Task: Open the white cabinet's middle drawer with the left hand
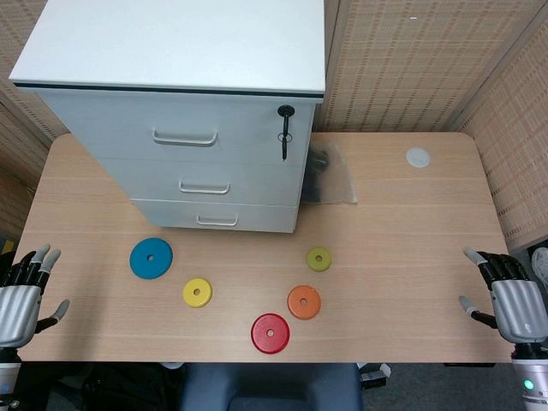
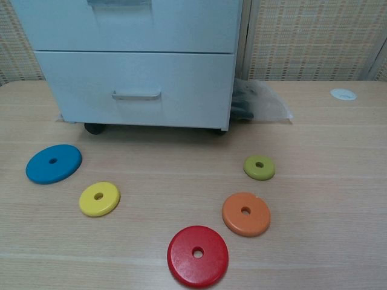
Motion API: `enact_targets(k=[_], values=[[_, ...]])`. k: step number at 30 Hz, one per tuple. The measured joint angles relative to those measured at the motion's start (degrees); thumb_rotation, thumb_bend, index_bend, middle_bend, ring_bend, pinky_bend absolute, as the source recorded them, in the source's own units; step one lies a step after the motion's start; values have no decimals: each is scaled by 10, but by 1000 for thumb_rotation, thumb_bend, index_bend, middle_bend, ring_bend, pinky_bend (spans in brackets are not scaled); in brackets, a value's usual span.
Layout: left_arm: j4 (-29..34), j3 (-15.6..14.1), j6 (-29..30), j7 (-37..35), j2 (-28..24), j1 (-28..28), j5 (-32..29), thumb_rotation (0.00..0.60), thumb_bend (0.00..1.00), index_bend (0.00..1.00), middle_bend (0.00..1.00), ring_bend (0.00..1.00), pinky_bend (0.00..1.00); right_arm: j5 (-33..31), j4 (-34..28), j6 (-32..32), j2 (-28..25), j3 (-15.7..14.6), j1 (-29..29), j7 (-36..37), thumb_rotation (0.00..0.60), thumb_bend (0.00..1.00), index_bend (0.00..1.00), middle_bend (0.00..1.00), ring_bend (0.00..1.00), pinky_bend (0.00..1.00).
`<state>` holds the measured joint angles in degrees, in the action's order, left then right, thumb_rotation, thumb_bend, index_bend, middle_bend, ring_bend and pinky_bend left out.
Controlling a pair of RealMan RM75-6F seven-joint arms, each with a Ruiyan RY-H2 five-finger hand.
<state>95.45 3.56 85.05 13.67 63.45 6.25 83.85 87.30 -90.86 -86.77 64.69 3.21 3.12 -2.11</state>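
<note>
The white cabinet (image 1: 171,94) stands at the back left of the table, all three drawers closed. Its middle drawer (image 1: 257,181) carries a grey bar handle (image 1: 204,187). A black key (image 1: 285,130) hangs from the lock at the top right of the cabinet front. My left hand (image 1: 21,295) rests at the table's front left edge, fingers apart and holding nothing, far from the cabinet. At the front right edge my right hand (image 1: 509,295) is likewise spread and empty. The chest view shows the bottom drawer (image 2: 181,90) and the middle drawer's lower edge (image 2: 181,24), but neither hand.
Flat discs lie in front of the cabinet: blue (image 1: 151,258), yellow (image 1: 197,293), red (image 1: 270,333), orange (image 1: 304,301) and olive green (image 1: 318,259). A clear plastic bag (image 1: 330,175) with something dark inside lies right of the cabinet. A small white cap (image 1: 417,157) sits at the back right.
</note>
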Motion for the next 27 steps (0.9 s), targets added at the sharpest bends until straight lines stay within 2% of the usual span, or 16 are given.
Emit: enact_targets(k=[15,21,24,27], values=[[-10,0,0,-18,0,7,16,600,247,88,63,87,170,1,1,-7,-1,1,-3,-1,600,202,160,210,173,145],[-19,5,-2,-32,-4,23,41,600,246,111,79,141,178,1,-1,-8,-4,3,-3,-4,600,202,160,210,173,145],[-19,7,-9,-47,-8,34,50,600,246,132,127,195,250,0,-2,-7,-4,4,-3,-4,600,202,160,210,173,145],[-18,11,-18,-67,-15,50,65,600,246,146,221,298,410,-1,-3,-7,-5,4,-3,-4,600,203,160,210,173,145]])
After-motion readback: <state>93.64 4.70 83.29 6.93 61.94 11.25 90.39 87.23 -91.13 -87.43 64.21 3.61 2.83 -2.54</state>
